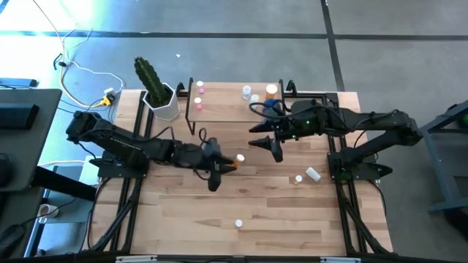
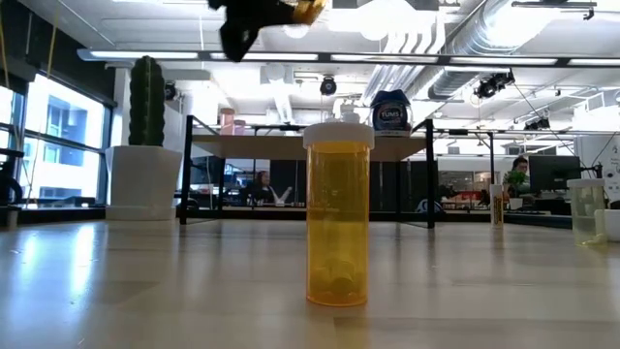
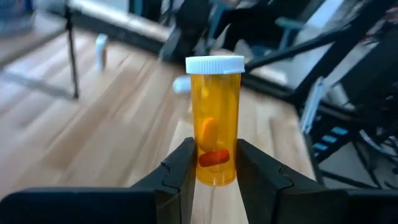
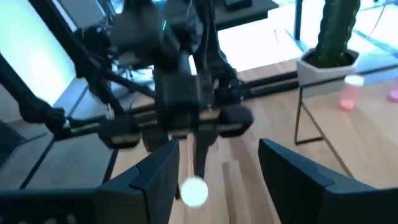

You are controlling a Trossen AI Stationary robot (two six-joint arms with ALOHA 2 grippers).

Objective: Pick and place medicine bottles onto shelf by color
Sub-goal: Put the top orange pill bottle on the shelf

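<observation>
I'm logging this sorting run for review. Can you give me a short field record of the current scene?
left tool: shut on orange bottle, lifted over mid table
right tool: open, empty, near the shelf
on shelf: pink bottles, blue bottle
on table: orange bottle standing near the front edge, cactus pot

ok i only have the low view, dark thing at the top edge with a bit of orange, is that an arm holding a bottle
Observer: Yes, the left end effector is shut on an orange bottle with a white cap.
Operator: and the right one
Observer: The right end effector is open and empty, over the table just in front of the shelf.
Operator: any orange up there already
Observer: One orange-looking bottle stands at the shelf's right end; pink bottles are at its left end.
</observation>
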